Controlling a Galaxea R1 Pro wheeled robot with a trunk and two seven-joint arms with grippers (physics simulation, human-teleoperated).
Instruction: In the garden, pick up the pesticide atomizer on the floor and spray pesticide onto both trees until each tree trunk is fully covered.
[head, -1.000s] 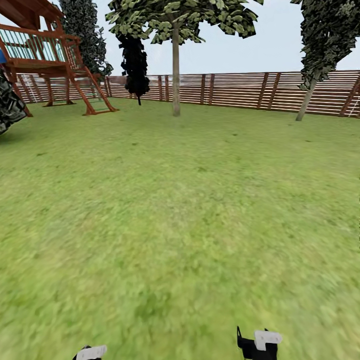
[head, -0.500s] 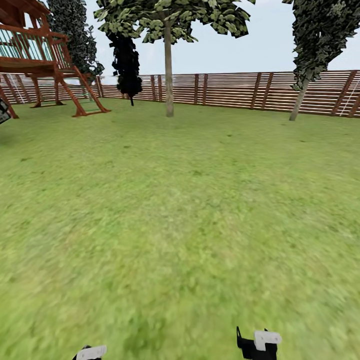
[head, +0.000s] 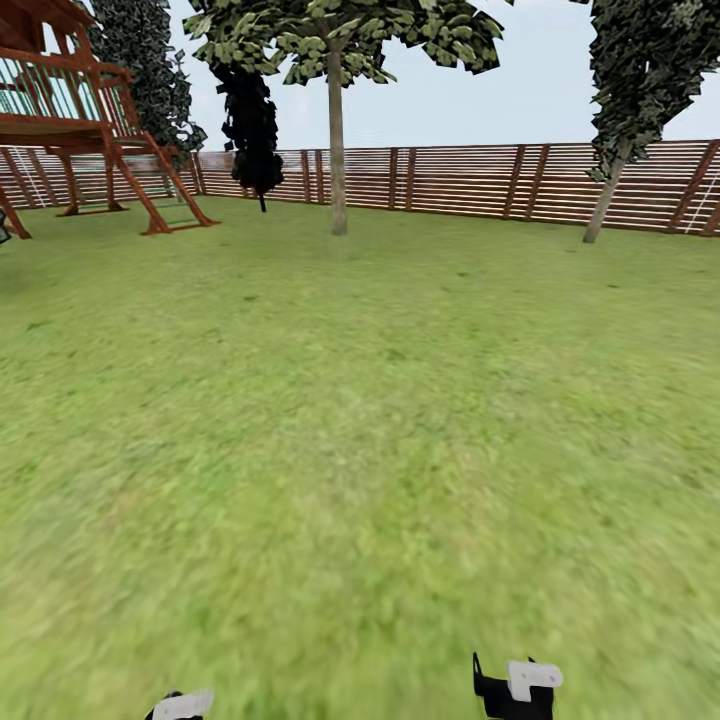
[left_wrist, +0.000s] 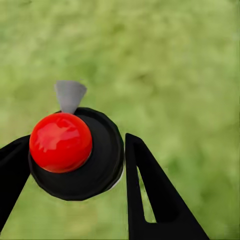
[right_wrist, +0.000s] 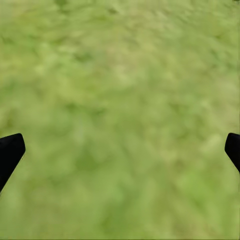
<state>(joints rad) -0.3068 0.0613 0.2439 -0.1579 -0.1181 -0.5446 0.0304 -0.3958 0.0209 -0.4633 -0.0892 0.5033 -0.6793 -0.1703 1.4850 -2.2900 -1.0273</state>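
My left gripper (left_wrist: 74, 161) is shut on the pesticide atomizer (left_wrist: 60, 142), a dark round bottle with a red top and a pale grey nozzle, held over the grass. Its two black fingers press against the bottle's sides. My right gripper (right_wrist: 120, 150) is open, fingers wide apart, with only lawn between them. In the head view the left gripper (head: 180, 706) and the right gripper (head: 515, 688) show at the bottom edge. Far ahead stands a tree with a straight pale trunk (head: 337, 150). A second tree has a leaning trunk (head: 603, 205) at the right, by the fence.
Open green lawn (head: 360, 420) stretches ahead to a red-brown slat fence (head: 470, 180). A wooden play tower with a ladder (head: 90, 130) stands at the far left. A dark, narrow tree (head: 250, 120) rises beside the pale trunk.
The whole head view has shifted: trees, fence and play tower slid a little to the left, so the camera turned. Both grippers keep their places in the picture.
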